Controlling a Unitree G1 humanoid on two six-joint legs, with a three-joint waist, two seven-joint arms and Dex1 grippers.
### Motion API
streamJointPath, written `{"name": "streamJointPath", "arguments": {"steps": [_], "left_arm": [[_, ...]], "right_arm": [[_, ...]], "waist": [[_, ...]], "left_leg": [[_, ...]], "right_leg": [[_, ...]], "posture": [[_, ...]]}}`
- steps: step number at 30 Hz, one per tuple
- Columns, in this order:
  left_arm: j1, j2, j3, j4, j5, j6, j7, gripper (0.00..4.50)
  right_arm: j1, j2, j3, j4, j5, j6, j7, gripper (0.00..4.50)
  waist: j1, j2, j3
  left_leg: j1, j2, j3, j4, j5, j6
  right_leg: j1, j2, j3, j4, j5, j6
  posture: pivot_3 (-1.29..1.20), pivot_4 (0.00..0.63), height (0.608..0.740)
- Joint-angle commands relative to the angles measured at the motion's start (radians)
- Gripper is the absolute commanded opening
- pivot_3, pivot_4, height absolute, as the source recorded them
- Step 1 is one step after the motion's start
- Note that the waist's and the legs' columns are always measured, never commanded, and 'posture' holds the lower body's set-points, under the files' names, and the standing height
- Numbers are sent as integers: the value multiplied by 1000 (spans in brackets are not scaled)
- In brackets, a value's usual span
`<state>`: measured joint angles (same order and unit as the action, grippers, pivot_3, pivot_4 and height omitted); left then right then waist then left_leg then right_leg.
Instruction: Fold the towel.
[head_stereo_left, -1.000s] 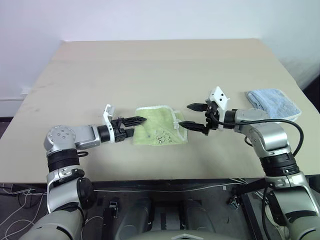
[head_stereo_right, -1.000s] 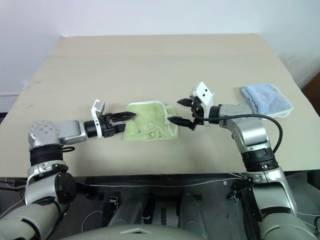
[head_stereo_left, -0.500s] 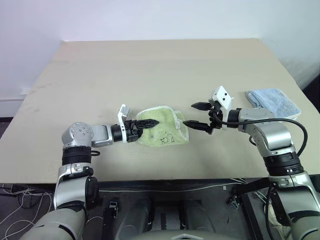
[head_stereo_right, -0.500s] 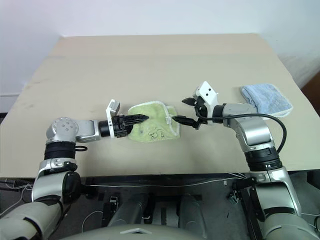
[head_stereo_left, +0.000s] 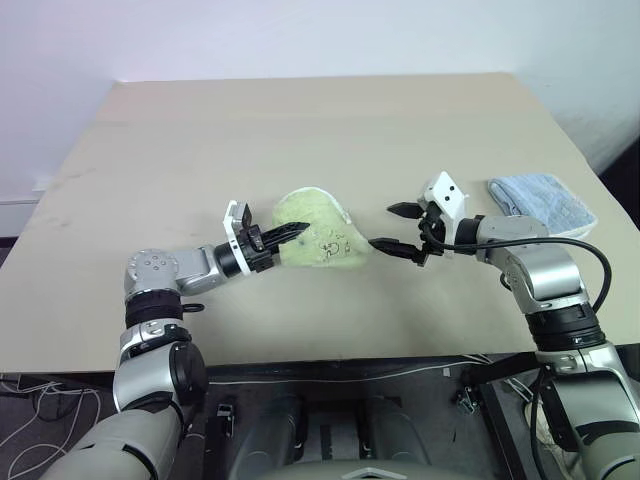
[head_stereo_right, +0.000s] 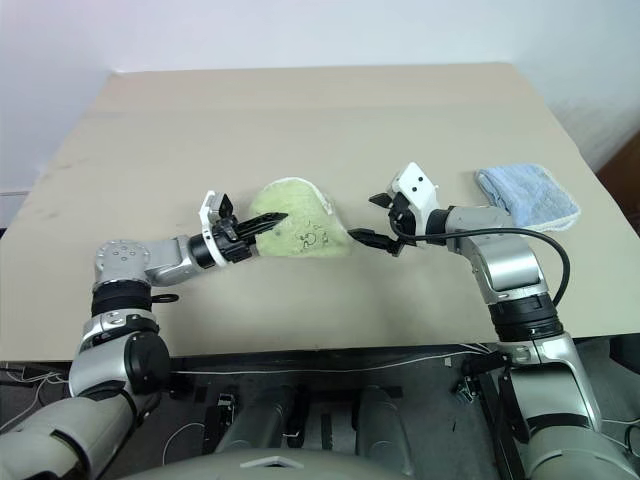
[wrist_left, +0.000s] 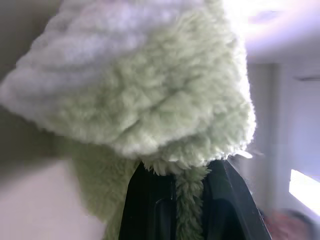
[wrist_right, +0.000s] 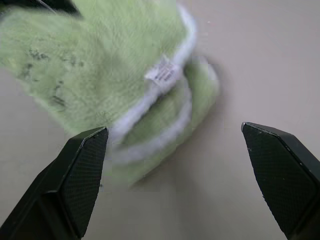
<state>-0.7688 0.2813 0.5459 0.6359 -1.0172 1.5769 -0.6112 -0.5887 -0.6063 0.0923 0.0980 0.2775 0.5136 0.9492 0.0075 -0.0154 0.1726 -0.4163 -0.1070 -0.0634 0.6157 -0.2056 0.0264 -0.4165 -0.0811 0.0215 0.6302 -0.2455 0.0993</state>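
The light green towel (head_stereo_left: 320, 238) lies bunched near the middle of the table, its left edge lifted off the surface. My left gripper (head_stereo_left: 291, 232) is shut on that raised edge. In the left wrist view the terry cloth (wrist_left: 140, 100) is pinched between the two black fingers (wrist_left: 145, 205). My right gripper (head_stereo_left: 382, 226) hovers open just off the towel's right side, touching nothing. The right wrist view shows the white edging and a small white label of the towel (wrist_right: 100, 65) ahead of the spread fingertips (wrist_right: 82, 175).
A light blue folded cloth (head_stereo_left: 543, 198) lies at the right side of the beige table (head_stereo_left: 300, 130), beyond my right arm. Bare tabletop stretches behind and in front of the towel. The table's front edge runs just below both forearms.
My left gripper slid right onto the towel's left edge, closed on it and lifted it, bunching the towel into a rounder heap. The right gripper stayed open and nearly still.
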Motion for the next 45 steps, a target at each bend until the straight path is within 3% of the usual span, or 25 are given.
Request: {"name": "streamJointPath", "arguments": {"steps": [1,7,9,12,19,24,33,36,41,45], "left_arm": [[30,22,-44,-135,-25,33,-17,438],[184,58,-266,-405,129,-232,-66,438],[194,60,-270,-401,125,-243,-78,438],[183,77,-242,-380,94,-226,-102,17],[170,154,-174,-389,40,-186,-129,17],[161,335,-121,-494,-80,-55,-220,17],[-97,513,-45,-84,90,-271,-147,17],[-156,520,-74,52,205,-470,-129,17],[-279,484,34,372,298,-912,103,17],[-298,490,98,536,311,-1090,221,17]], "right_arm": [[-17,8,-12,-11,0,-26,-1,4500],[-29,25,-8,15,-13,-48,-19,4500],[-32,31,-6,19,-19,-52,-23,4500],[-33,39,-5,22,-26,-56,-25,4500],[-33,49,-3,35,-45,-72,-30,4500],[-24,53,-6,37,-51,-80,-35,4500],[-32,85,1,79,-65,-103,-41,4500],[-42,93,2,87,-64,-104,-37,4500],[-51,91,11,102,-76,-118,-32,4500],[-41,85,22,113,-100,-132,-41,4500]], "waist": [[-2,0,0],[-6,0,0],[-3,0,0],[-3,0,0],[-8,0,0],[-24,1,0],[-19,1,0],[-19,1,0],[-20,1,0],[-23,0,0]], "left_leg": [[-2,0,0,0,0,0],[-4,0,2,-1,2,-4],[-4,0,2,-1,1,-2],[-5,0,2,0,1,-1],[-6,0,2,0,1,-1],[-8,0,2,0,1,-1],[-6,0,1,0,2,-3],[-7,0,1,0,2,-3],[-7,0,1,0,3,-5],[-8,0,2,0,4,-4]], "right_leg": [[-2,0,0,1,0,0],[-6,0,3,1,0,0],[-6,0,3,1,0,0],[-6,0,2,1,0,-1],[-9,0,2,2,0,-1],[-10,1,3,2,0,0],[-10,1,2,4,0,-1],[-10,1,1,3,0,-1],[-10,1,1,4,0,0],[-11,1,2,3,0,0]], "posture": [[0,150,740],[0,150,740],[0,150,740],[0,150,740],[0,150,740],[0,150,740],[0,150,740],[0,150,740],[0,150,740],[0,150,740]]}}
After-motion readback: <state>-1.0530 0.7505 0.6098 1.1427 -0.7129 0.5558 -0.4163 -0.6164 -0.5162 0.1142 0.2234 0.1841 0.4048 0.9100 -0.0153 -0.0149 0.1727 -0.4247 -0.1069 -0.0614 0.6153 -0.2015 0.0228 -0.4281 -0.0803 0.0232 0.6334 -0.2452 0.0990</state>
